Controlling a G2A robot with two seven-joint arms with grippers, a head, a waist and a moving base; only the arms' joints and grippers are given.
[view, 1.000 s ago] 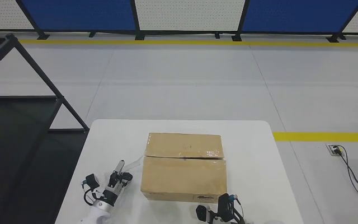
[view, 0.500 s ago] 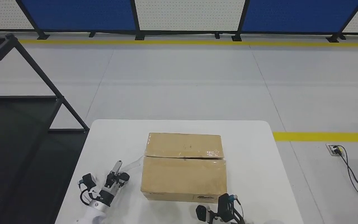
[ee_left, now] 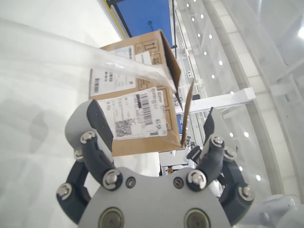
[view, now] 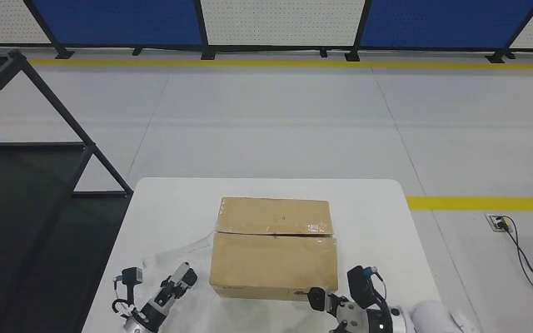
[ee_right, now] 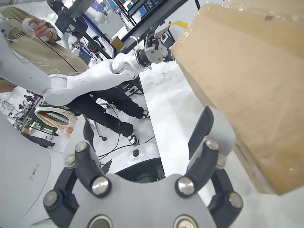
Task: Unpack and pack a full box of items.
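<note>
Clear plastic film (view: 176, 250) lies crumpled near the left edge of the white table (view: 375, 216) and runs up to the cardboard box (view: 275, 250). The left gripper (ee_left: 152, 111) sits at the table's near-left corner, jaws apart, facing the box's labelled side. The box stands mid-table, its top flaps slightly ajar. The right gripper (ee_right: 146, 124) sits just beside the box's near-right corner, jaws apart.
</note>
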